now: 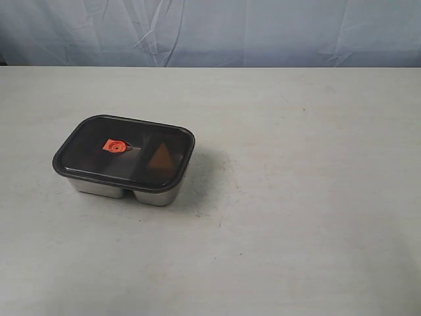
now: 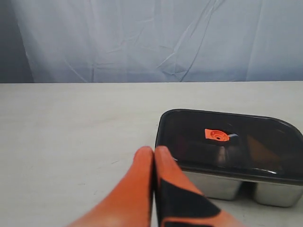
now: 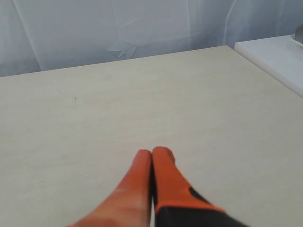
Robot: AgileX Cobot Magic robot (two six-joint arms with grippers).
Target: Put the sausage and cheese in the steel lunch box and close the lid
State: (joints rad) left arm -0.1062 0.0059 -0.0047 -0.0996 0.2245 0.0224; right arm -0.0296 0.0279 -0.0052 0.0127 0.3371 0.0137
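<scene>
Pressed-together jaws on left gripper (image 2: 154, 150) and right gripper (image 3: 151, 152) hold nothing (job looks done), since the lid (image 1: 125, 153) covers the steel lunch box (image 1: 155, 197) and cheese (image 1: 160, 158).

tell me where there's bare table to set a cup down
The table right of the steel lunch box is all bare, as is the strip between it and the curtain. Only the box's own spot is taken.
</scene>
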